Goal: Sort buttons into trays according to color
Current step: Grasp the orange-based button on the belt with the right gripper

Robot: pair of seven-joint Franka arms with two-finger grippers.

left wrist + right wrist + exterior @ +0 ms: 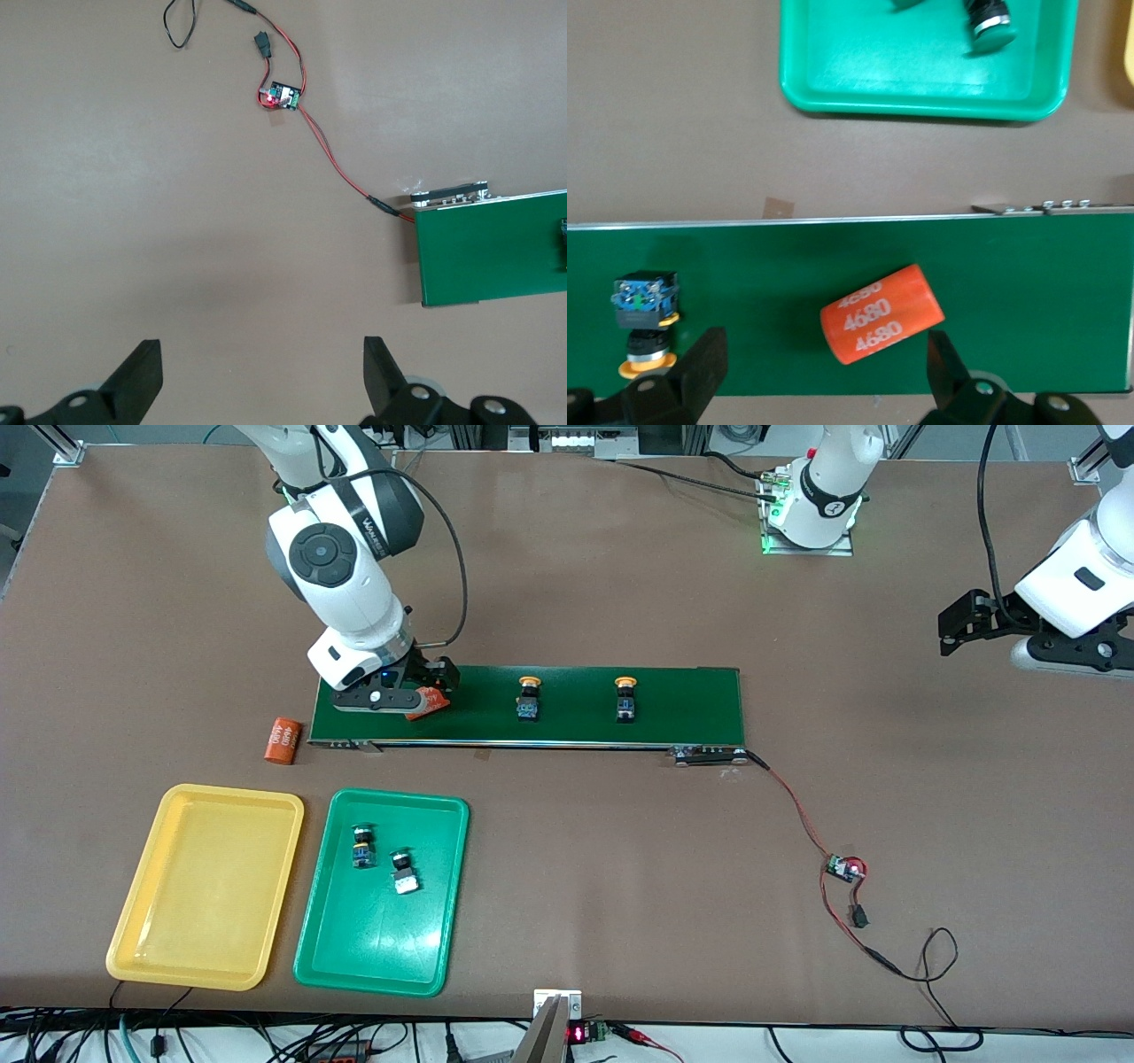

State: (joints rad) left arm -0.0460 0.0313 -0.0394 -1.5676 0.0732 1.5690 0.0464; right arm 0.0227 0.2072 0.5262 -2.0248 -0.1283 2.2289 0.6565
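Note:
Two yellow-capped buttons (529, 697) (625, 697) stand on the dark-green conveyor belt (576, 726). Two green-capped buttons (361, 847) (404, 872) lie in the green tray (381, 957). The yellow tray (208, 886) beside it holds nothing. My right gripper (423, 691) is open over the belt's end toward the right arm, above an orange "4680" cylinder (881, 314) that lies between its open fingers (824, 372) in the right wrist view. One yellow button (645, 310) and the green tray (921, 93) show there too. My left gripper (952, 631) waits open and empty over bare table (263, 372).
A second orange "4680" cylinder (283, 741) lies on the table off the belt's end toward the right arm. A red-and-black wire with a small circuit board (844, 867) runs from the belt's other end (492, 252) toward the front camera.

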